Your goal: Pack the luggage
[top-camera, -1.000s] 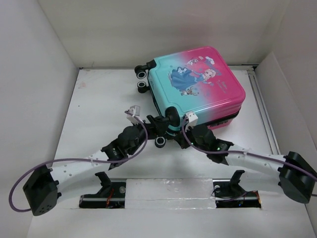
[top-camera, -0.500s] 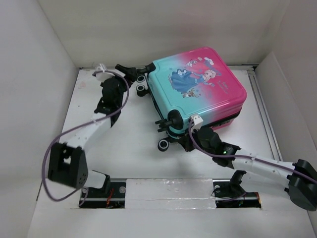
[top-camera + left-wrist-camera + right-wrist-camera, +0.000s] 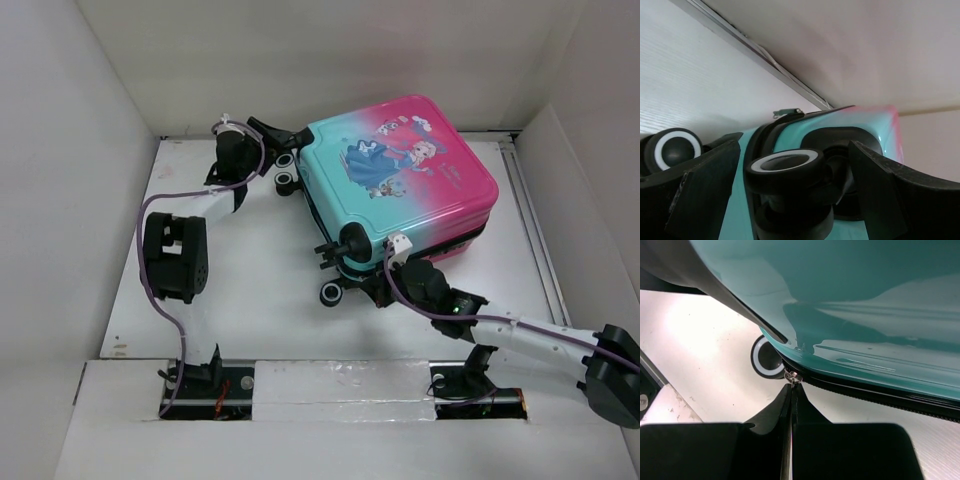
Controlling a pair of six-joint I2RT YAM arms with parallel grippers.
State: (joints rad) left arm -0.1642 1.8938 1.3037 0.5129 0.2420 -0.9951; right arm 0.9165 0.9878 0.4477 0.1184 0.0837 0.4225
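Observation:
The luggage (image 3: pixel 400 170), a pink-to-teal hard-shell suitcase with a princess print, lies flat and closed at the back of the table. My left gripper (image 3: pixel 287 143) is at its far left corner. It stands open, with a black-and-white wheel (image 3: pixel 785 167) between its spread fingers (image 3: pixel 705 185), and gaps show on both sides. My right gripper (image 3: pixel 375 290) is at the near left corner, beside another wheel (image 3: pixel 765 360). It is shut on the small metal zipper pull (image 3: pixel 792 376) that hangs from the black zipper trim (image 3: pixel 880 395) under the teal shell (image 3: pixel 865 315).
White walls (image 3: pixel 70 150) box in the table on the left, back and right. The suitcase's far wheels (image 3: pixel 288 178) sit close to the back wall. A rail (image 3: pixel 530 220) runs along the table's right side. The arm bases (image 3: pixel 340 395) are at the near edge.
My left arm has swung from the suitcase's near corner to its far left wheels, and its jaws have stayed wide open. The right gripper has stayed shut at the zipper.

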